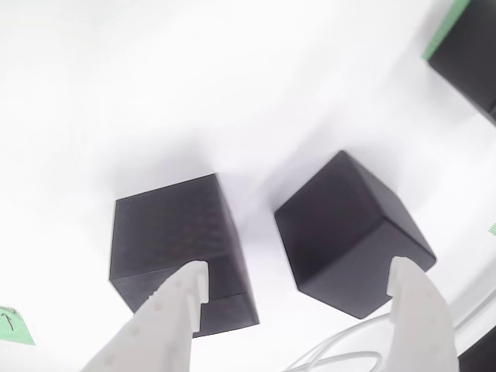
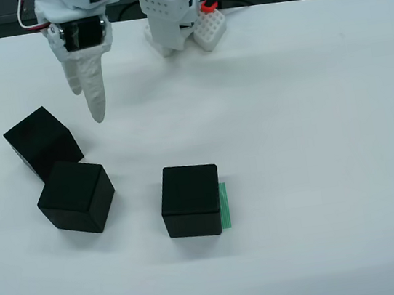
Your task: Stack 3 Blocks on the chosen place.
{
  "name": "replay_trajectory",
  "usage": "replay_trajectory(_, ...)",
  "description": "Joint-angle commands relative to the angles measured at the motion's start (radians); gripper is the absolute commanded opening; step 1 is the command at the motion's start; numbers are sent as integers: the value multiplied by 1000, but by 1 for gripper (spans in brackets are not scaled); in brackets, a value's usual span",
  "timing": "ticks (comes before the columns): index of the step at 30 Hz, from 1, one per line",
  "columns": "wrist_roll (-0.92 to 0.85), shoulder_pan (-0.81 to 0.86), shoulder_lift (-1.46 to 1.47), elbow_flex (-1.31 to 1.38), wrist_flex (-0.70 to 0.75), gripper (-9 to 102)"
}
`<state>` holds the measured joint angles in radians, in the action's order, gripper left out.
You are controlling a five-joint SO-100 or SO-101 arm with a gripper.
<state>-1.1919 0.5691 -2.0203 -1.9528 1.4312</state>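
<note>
With one matte black ribbed cube (image 2: 190,200) already on the green striped patch (image 2: 224,205) at lower centre, the white gripper (image 2: 87,97), wide open and empty, hovers upper left above two loose cubes (image 2: 76,196), so descending squarely onto one looks next.

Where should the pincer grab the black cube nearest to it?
Probably from straight above, pinching two opposite flat sides of the far-left cube. It sits turned at an angle, and its neighbour cube stands close beside one corner, so the open pincer should likely turn to match and close on the faces away from that neighbour.
</note>
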Motion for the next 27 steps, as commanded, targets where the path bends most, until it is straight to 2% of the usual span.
replay_trajectory(1,-153,103,-37,-5,-37,33)
replay_trajectory(12,-252,196,138,2,-198,32)
replay_trajectory(27,-333,278,291,101,-245,33)
